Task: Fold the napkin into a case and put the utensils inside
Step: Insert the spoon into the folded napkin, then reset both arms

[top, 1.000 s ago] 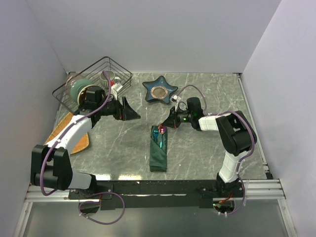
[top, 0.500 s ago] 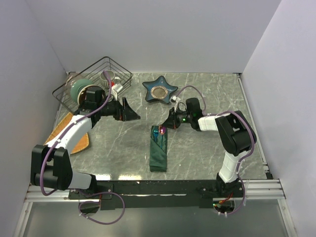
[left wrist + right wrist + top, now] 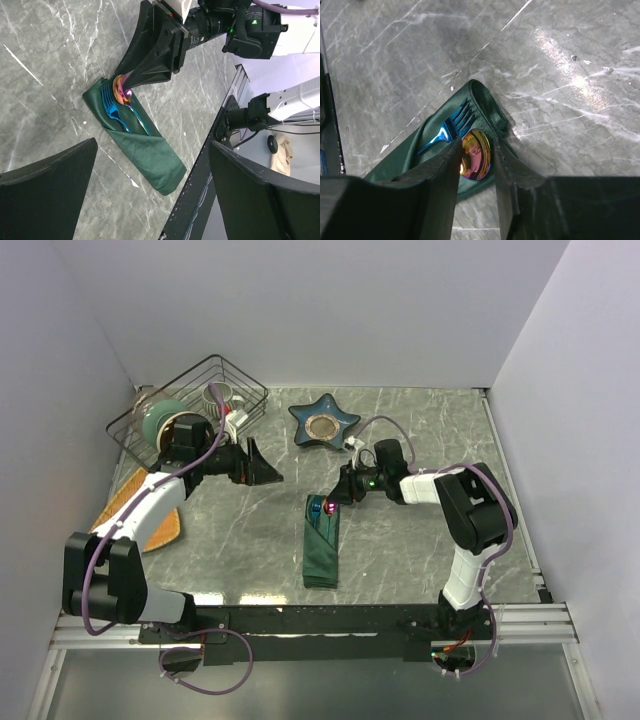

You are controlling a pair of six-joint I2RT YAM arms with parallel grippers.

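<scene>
I can read no writing, label, brand or number on anything in front of me; the cup (image 3: 217, 395) in the wire basket (image 3: 240, 374) may carry a mark, too small to tell.

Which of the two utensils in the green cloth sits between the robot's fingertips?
The pink spoon: its bowl lies between the right end effector's fingertips; the blue fork lies beside them.

Handle ends of the utensils (image 3: 114, 109), deep inside the case (image 3: 150, 156)
</scene>
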